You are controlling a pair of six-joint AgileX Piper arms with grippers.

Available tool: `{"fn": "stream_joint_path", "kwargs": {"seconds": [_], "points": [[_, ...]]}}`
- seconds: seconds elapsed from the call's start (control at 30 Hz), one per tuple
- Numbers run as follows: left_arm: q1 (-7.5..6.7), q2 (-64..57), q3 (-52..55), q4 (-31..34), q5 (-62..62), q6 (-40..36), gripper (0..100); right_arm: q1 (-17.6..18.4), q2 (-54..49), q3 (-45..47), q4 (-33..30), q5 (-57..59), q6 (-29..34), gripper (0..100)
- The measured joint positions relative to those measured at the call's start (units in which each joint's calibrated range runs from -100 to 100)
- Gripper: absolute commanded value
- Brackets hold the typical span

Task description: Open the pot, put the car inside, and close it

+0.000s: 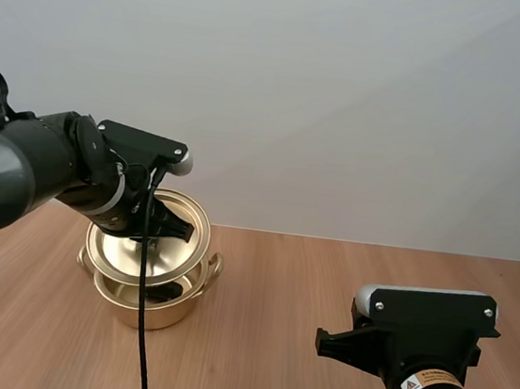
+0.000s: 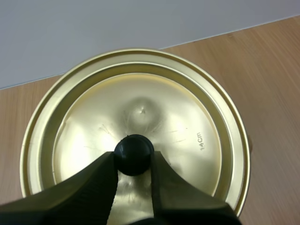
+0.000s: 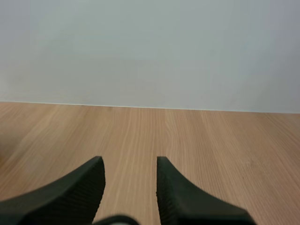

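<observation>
lid is hanging tilted just above the pot, and the left gripper is clamping its fingers on the black knob. the pot is sitting on the table under the lid, its mouth partly showing. what looks like the car is lying as a dark shape inside, though i cannot be sure of it. the right gripper is hovering over bare table, its fingers standing apart and gripping nothing.

judging by this, closing is looking like the step in hand. several things could be going wrong from here. the knob is round and smooth, so the lid may be slipping or swinging in the pinch. because the lid is tilting, one edge could be catching the rim and seating crooked, or nudging the pot sideways. letting go too high would be dropping the lid off centre.
</observation>
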Motion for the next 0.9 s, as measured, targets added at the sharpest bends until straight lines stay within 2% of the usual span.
{"fn": "stream_joint_path", "kwargs": {"seconds": [0.6,0.9], "points": [[0.00,9.3,0.0,1.2,-0.2,0.5,0,0.0,0.0,0.0,0.0,0.0,0.0,60],[0.00,9.7,0.0,1.2,-0.8,0.9,0,0.0,0.0,0.0,0.0,0.0,0.0,60]]}}
